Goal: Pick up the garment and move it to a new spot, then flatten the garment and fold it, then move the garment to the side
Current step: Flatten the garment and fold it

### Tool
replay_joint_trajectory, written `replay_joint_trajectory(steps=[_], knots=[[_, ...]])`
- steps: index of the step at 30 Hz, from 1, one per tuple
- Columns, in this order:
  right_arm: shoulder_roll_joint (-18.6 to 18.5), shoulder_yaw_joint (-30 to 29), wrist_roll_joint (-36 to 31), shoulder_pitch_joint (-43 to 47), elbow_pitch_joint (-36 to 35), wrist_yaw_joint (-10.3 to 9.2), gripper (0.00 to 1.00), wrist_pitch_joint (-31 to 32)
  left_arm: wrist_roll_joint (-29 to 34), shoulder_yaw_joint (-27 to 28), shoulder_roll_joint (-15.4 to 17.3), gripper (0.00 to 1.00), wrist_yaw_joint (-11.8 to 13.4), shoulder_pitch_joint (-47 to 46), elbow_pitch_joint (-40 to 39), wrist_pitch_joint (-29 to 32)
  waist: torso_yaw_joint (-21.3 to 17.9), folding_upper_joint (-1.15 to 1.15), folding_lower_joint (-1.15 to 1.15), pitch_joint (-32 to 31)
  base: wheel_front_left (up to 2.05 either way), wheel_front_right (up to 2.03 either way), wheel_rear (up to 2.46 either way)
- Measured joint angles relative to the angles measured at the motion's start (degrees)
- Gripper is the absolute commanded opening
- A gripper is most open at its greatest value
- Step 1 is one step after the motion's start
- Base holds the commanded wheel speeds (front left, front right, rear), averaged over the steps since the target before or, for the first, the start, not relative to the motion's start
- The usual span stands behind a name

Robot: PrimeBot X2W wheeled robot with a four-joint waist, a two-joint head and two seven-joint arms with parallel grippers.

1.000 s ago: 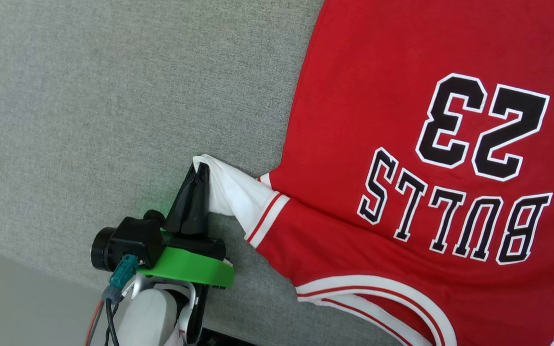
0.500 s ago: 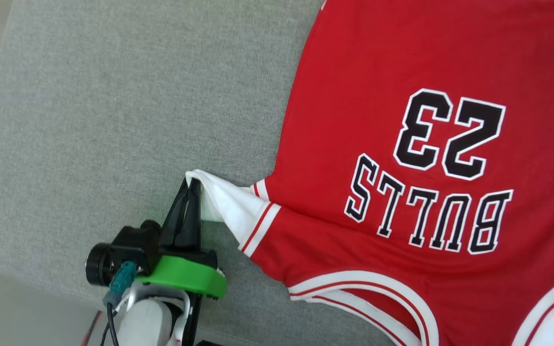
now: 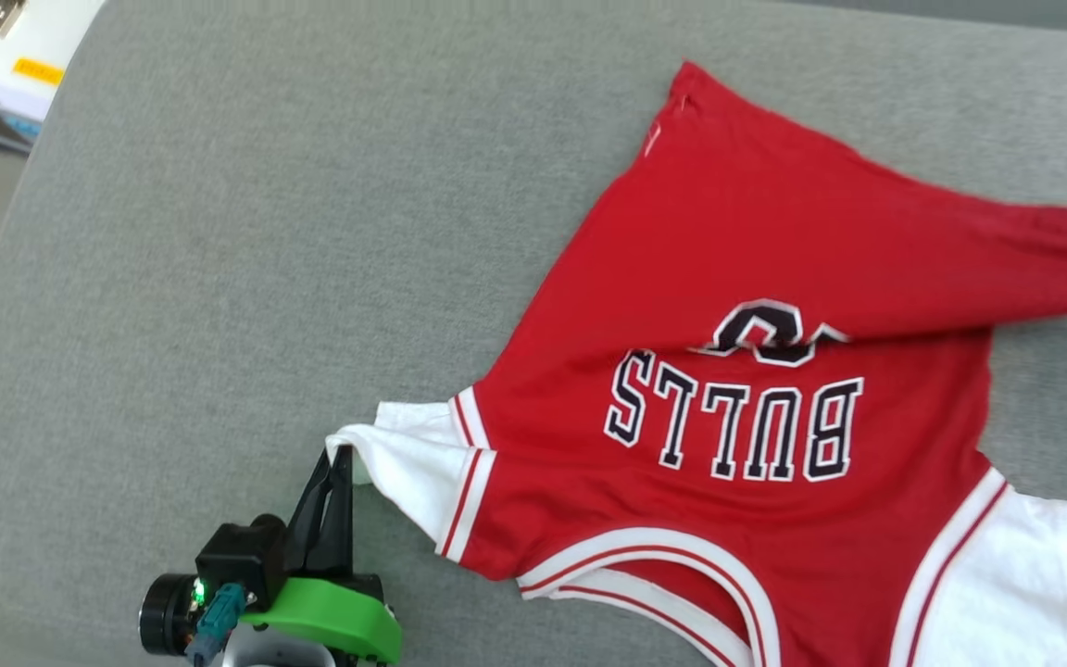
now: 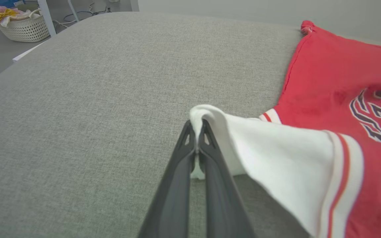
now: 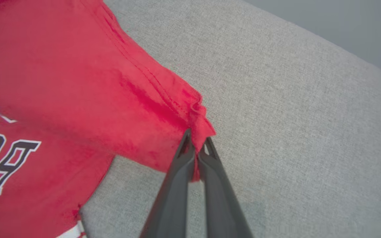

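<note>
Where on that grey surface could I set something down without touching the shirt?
The wide grey surface left of the garment, from its far edge down to the left gripper, is bare. The right half is crowded: garment spread, right gripper pinching its hem.

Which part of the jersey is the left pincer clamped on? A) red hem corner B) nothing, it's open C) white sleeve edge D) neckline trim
C: the left pincer is shut on a bunched fold at the edge of the jersey's white sleeve.

We counted one jersey (image 3: 728, 241), two grippers, the left gripper (image 3: 341, 456) and the right gripper (image 5: 197, 141), one grey surface (image 3: 219, 278), one basket (image 4: 25, 29).
</note>
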Motion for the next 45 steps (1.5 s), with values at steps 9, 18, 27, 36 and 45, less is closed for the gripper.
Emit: replay_joint_trajectory(steps=[9,18,27,36,45], knots=[[1.34,-9.39,0.20,21.73,-5.66,0.01,0.00,-3.76,0.15,1.59,0.80,0.00,-0.18,2.13,1.11,0.00,-5.46,0.00,0.00,-4.99,0.00,0.00,0.00],[10.25,-17.52,-2.02,41.58,-6.79,0.01,0.00,-2.60,0.23,2.08,1.07,0.00,-0.27,3.07,1.58,0.00,-9.68,0.00,0.00,-7.74,0.00,0.00,0.00],[17.62,-20.81,-6.25,46.35,-4.91,0.03,1.00,-1.21,0.52,2.33,1.27,0.00,-0.76,2.91,1.91,0.00,-10.22,0.00,0.00,-7.25,0.00,0.00,0.00],[14.80,-30.22,-10.69,36.18,-19.13,0.02,1.00,-4.82,1.47,1.97,1.22,0.00,-1.12,2.31,1.33,0.00,-8.70,0.00,0.00,-7.07,0.00,0.00,0.00],[8.76,-20.59,-11.37,17.29,-23.70,0.02,1.00,5.97,2.04,0.35,0.85,0.00,-1.26,-0.72,-0.67,0.00,-6.62,0.00,0.00,-3.40,0.00,0.00,0.00]])
